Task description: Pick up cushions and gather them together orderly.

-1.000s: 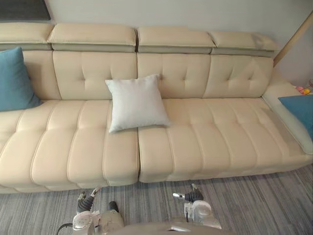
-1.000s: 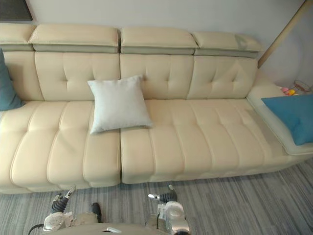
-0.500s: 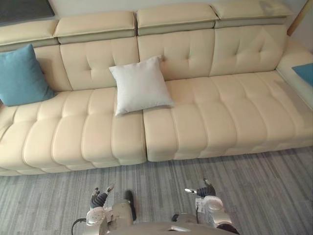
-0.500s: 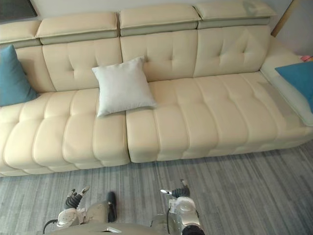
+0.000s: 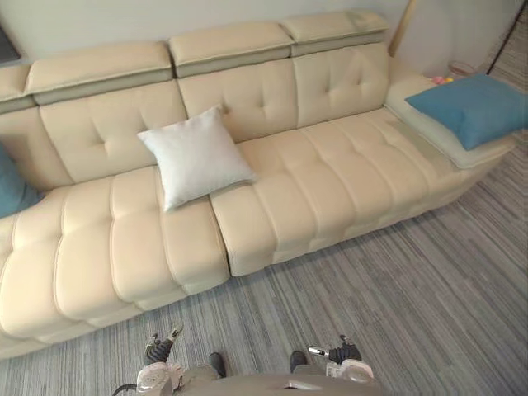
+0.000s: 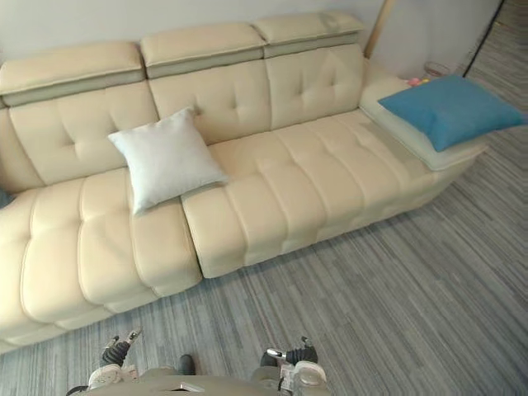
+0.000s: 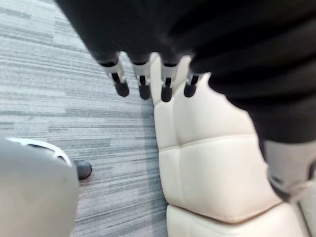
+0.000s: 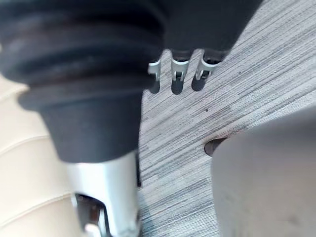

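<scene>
On grey striped carpet, one long cream tufted leather sofa with three plump square cushions: white cushion propped mid-sofa, blue cushion flat on the sofa's right end, second blue cushion at its left end; left hand and right hand before the sofa, fingers loosely straight, empty.

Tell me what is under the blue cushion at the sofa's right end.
The blue cushion lies on the sofa's cream end pad. What the cushion covers of that pad cannot be seen.
</scene>
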